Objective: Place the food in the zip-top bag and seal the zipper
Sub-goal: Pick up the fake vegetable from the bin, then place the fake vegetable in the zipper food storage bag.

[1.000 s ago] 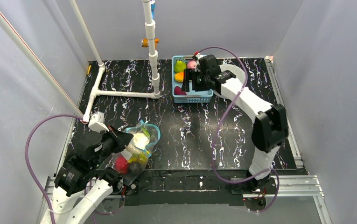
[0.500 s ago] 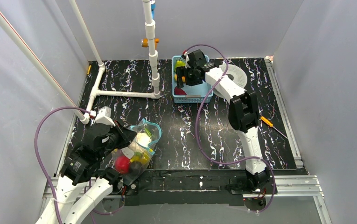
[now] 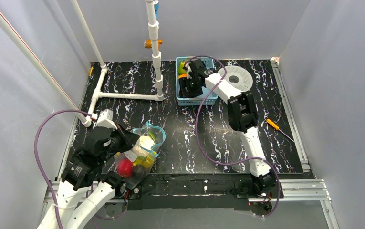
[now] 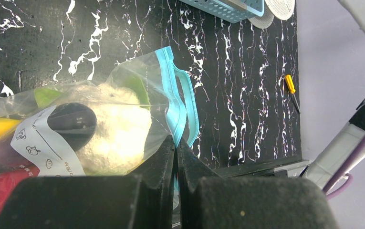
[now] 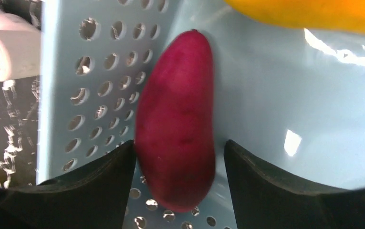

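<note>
Right gripper (image 5: 179,148) gaped astride a magenta toy vegetable (image 5: 175,114) in the blue basket (image 5: 99,71); left gripper (image 4: 176,143) pinched the filled zip-top bag (image 4: 137,81).

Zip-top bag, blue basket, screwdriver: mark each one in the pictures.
zip-top bag (image 4: 172,95), left wrist view, on its pale-blue zipper rim.
blue basket (image 3: 199,100), top external view, on its near perforated wall.
screwdriver (image 3: 271,124), top external view, on its orange handle.
</note>
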Controlling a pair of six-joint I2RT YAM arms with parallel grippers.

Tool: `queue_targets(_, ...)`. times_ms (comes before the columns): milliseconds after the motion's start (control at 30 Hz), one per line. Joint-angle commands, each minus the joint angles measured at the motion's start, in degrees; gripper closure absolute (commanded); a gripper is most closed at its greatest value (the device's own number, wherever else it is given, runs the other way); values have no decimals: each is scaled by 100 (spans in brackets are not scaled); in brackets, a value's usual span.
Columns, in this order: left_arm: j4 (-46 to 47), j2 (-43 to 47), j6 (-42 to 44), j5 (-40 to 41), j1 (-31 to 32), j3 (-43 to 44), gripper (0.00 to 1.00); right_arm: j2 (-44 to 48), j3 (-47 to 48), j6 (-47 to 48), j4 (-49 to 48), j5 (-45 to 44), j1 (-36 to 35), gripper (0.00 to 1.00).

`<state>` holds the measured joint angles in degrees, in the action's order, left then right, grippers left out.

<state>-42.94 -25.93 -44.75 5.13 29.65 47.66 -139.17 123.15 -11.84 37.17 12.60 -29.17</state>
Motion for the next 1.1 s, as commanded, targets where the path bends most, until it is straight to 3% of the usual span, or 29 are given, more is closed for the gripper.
queue_targets(0,15,117,2,42,23,120,100,-136,350,-24,121,136,-13,27)
queue_targets(267,0,123,-20,15,23,127,100,613,450,244,143,-515,-11,55)
queue_targets(433,26,157,-34,11,23,129,100,1575,215,258,134,-857,-11,66)
queue_targets(567,109,195,-47,-3,23,83,100,2563,-947,-97,-338,-496,-10,71)
queue_targets(800,231,126,67,-20,23,71,100,4135,-3519,-1187,-1902,1260,-260,80)
queue_targets(1067,818,-557,213,-370,23,339,100,5077,-4401,-1167,-2120,1220,-1353,80)
